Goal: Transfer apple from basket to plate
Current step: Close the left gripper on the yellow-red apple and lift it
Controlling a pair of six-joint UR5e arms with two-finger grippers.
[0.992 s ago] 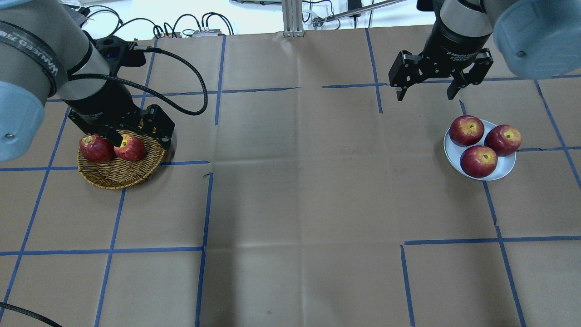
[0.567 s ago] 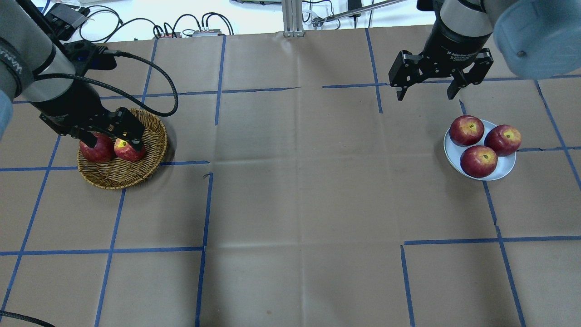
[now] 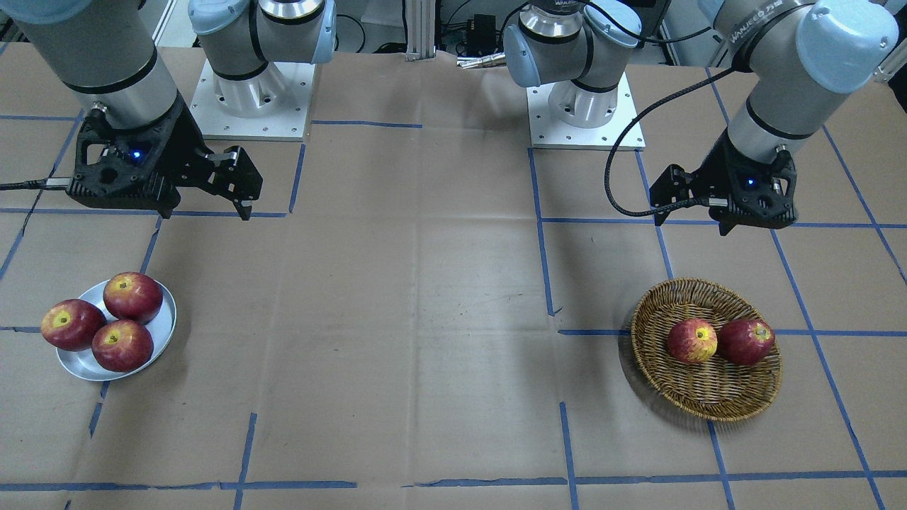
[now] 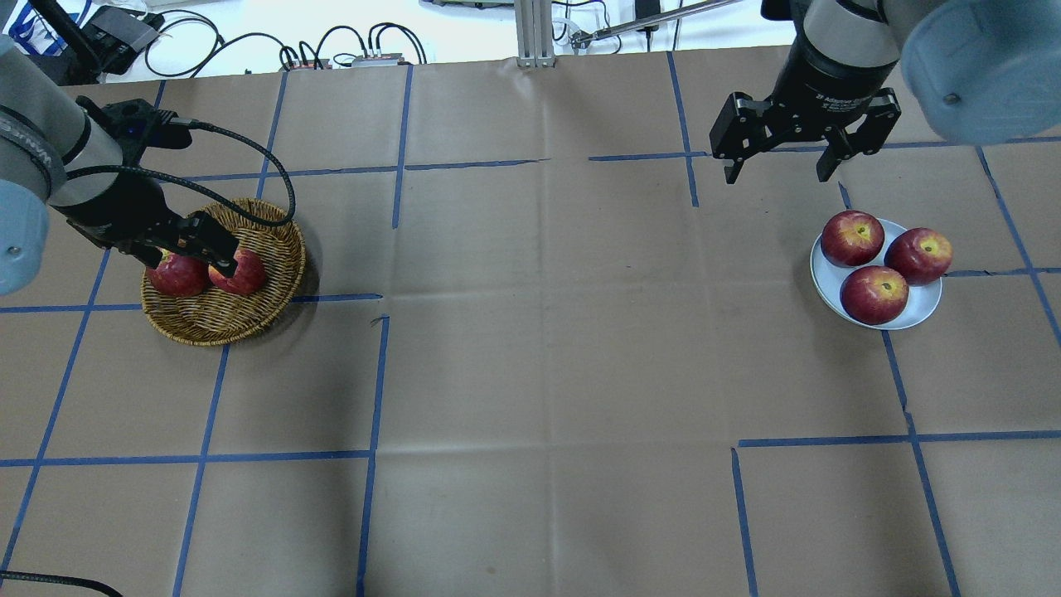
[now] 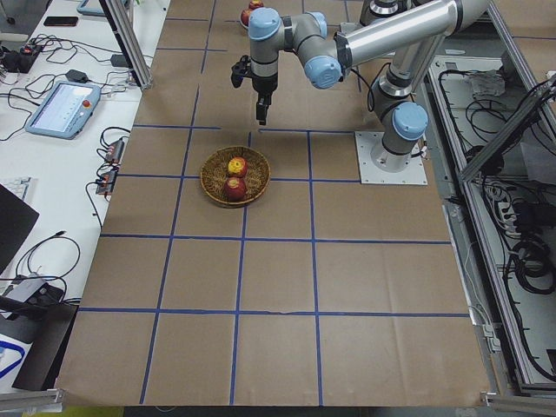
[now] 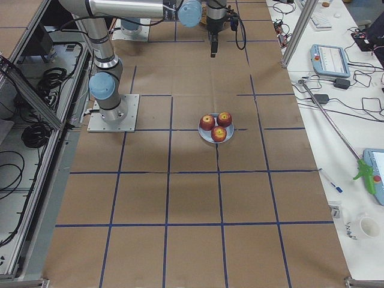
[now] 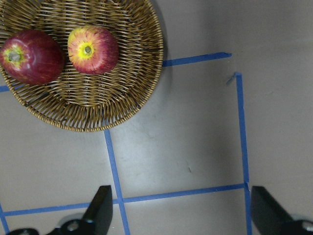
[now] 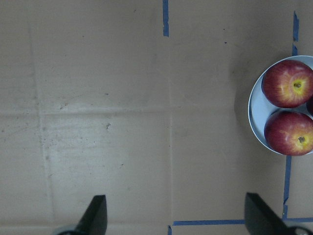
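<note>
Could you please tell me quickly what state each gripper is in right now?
Left gripper: open, holding nothing.
Right gripper: open, holding nothing.

You've got the apple (image 3: 692, 341) sitting upright in the basket (image 3: 708, 412), stem hollow facing up. It's red with yellow streaks and has a bright yellow ring round the stem. It rests on the basket floor, on the side nearer the middle of the table (image 3: 453, 283), just beside a darker red apple (image 3: 746, 341). The basket is round, shallow, brown-and-tan wicker with a braided rim, lying flat on the robot's left side. Well apart, over on the robot's right side, the plate (image 3: 163, 331) is small, round and white, and it's crowded: three red apples (image 3: 122, 345) are bunched together on it, one out at the rim.
</note>
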